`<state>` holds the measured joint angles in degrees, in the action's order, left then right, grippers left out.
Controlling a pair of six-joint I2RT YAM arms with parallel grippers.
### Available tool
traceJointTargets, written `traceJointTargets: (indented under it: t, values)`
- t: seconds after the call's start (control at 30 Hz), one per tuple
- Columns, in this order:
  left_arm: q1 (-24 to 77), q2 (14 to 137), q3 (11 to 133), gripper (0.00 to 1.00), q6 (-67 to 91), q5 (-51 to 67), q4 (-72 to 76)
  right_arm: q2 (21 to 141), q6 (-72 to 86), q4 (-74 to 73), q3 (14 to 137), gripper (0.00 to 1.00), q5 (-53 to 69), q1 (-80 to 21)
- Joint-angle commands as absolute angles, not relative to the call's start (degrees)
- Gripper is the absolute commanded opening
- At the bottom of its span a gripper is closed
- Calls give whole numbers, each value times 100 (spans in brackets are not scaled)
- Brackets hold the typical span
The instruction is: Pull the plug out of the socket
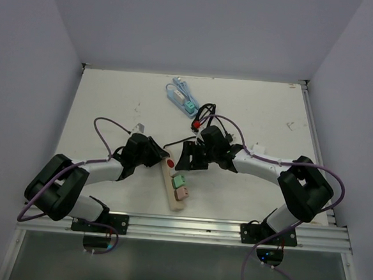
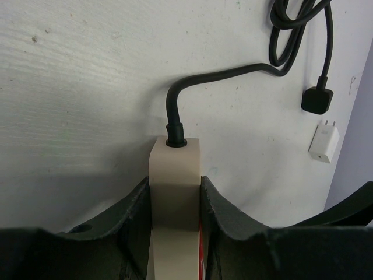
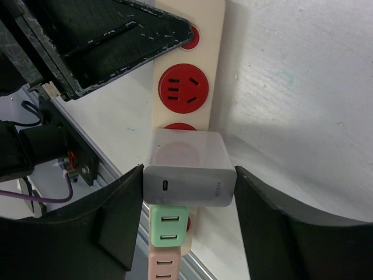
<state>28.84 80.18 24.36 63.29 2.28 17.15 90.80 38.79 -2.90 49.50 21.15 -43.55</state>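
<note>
A cream power strip (image 1: 174,205) with red sockets (image 3: 183,84) lies between the arms near the table's front. My left gripper (image 2: 175,186) is shut on the strip's cord end (image 2: 175,169), where the black cord (image 2: 175,99) enters. A white block plug (image 3: 189,175) sits in the strip, with a green adapter (image 3: 169,227) and a pink adapter (image 3: 166,265) beside it. My right gripper (image 3: 189,170) has a finger against each side of the white plug. In the top view the right gripper (image 1: 185,159) partly hides that plug.
A coiled black cable (image 1: 204,112) and blue-white adapters (image 1: 180,95) lie toward the back of the table. A small white charger (image 2: 323,143) rests beside a black plug (image 2: 316,99). A metal rail (image 1: 187,226) runs along the near edge.
</note>
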Motion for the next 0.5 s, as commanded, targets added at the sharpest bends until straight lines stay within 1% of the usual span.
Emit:
traceJointTargets:
  t: [0.0,0.03,0.1,0.13,0.2,0.23,0.27,0.3,0.33,0.37,0.4,0.43,0.47]
  values:
    - [2830,7963,2241,0,6187,211,1406,9184,3981,-26,5159,61,2241,-4386]
    - [2830,7954,2233,0,6196,220,1415,9185,3999,-26,5150,53,2241,-4386]
    - [2830,7937,2224,0,6222,237,1424,9193,3990,-26,5150,46,2241,-4386]
    - [2830,7937,2206,1,6231,229,1441,9193,3999,-35,5150,38,2241,-4386]
    - [2830,7893,2189,9,6275,237,1468,9185,3982,-26,5150,29,2232,-4386]
    - [2830,7875,2171,13,6293,246,1476,9185,3973,-26,5150,21,2198,-4386]
    - [2830,7831,2162,23,6302,237,1477,9167,3929,-35,5150,17,2180,-4386]
    - [2830,7796,2145,30,6328,246,1468,9167,3920,-44,5150,13,2154,-4386]
    - [2830,7752,2127,38,6337,237,1450,9158,3903,-61,5150,5,2119,-4386]
    - [2830,7656,2118,54,6346,229,1424,9150,3859,-70,5150,3,2109,-4386]
    - [2830,7594,2109,62,6372,220,1372,9149,3850,-96,5150,0,2092,-4386]
    - [2830,7550,2101,68,6372,228,1345,9141,3832,-97,5150,0,2092,-4386]
    - [2830,7454,2109,78,6372,237,1319,9141,3815,-105,5159,0,2092,-4386]
